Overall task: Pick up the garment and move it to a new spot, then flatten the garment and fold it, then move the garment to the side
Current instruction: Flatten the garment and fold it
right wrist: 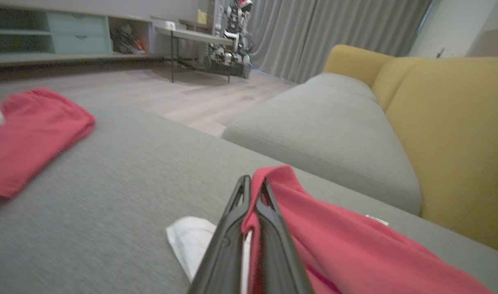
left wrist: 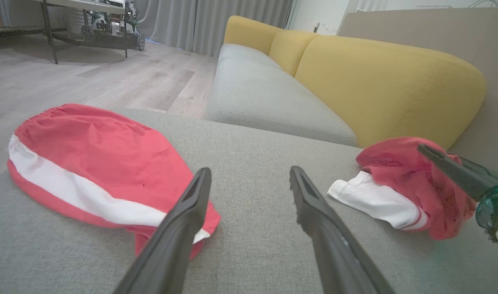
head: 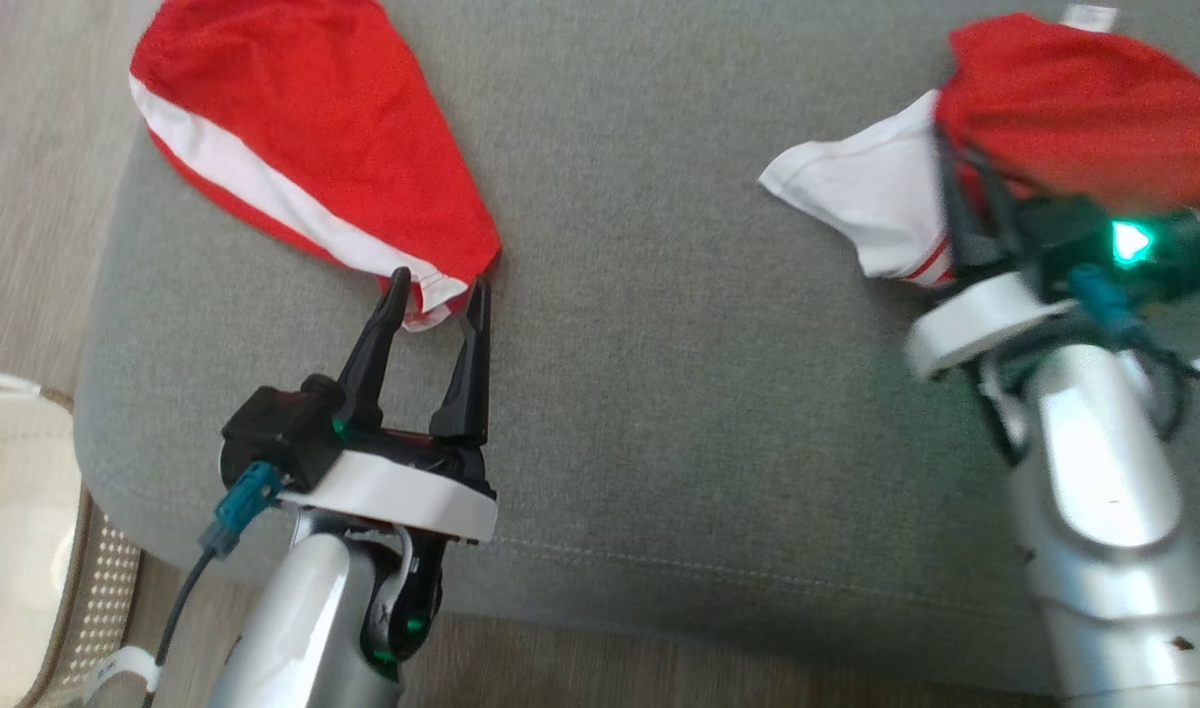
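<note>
At left on the grey cushion [head: 659,374], left tool [head: 439,283] spread wide, gripping nothing, tips at the hem of the red shorts [head: 305,138]; could snag them. Farther right, right tool [right wrist: 255,181] clenched on a thin fold of the garment [head: 1072,98], tented off the cushion; might slip loose or bunch when carried.

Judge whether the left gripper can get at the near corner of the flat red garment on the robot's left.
Probably yes. The left gripper is open, its fingertips appear to sit either side of the garment's corner on the cushion, and nothing lies between them.
</note>
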Controlling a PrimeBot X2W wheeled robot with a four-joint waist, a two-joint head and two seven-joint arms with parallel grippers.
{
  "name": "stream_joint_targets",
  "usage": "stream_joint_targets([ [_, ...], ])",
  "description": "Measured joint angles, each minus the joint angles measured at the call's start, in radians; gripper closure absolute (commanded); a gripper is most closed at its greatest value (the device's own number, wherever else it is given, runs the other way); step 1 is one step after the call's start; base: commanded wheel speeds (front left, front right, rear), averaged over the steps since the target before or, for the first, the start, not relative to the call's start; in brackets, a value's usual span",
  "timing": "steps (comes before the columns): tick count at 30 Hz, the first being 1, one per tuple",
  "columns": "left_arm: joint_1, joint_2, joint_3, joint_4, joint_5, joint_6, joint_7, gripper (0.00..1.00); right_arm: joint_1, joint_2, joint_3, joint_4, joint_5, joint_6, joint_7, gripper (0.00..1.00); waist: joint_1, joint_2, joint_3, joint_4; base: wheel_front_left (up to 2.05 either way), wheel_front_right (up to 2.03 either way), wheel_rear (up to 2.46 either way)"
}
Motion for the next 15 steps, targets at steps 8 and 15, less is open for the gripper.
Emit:
stream_joint_targets([
  [8, 0.041, 0.0, 0.031, 0.017, 0.0, -0.001, 0.0, 0.0, -0.028, -0.002, 0.284, -0.17, 0.256, 0.0, 0.0, 1.0, 0.0, 0.0, -0.093, -0.025, 0.0, 0.0, 0.0],
  [15, 0.119, 0.001, 0.057, 0.018, 0.0, -0.001, 0.0, 0.0, -0.155, -0.003, 0.241, -0.323, 0.328, 0.0, -0.001, 1.0, 0.0, 0.0, -0.169, -0.084, 0.0, 0.0, 0.0],
])
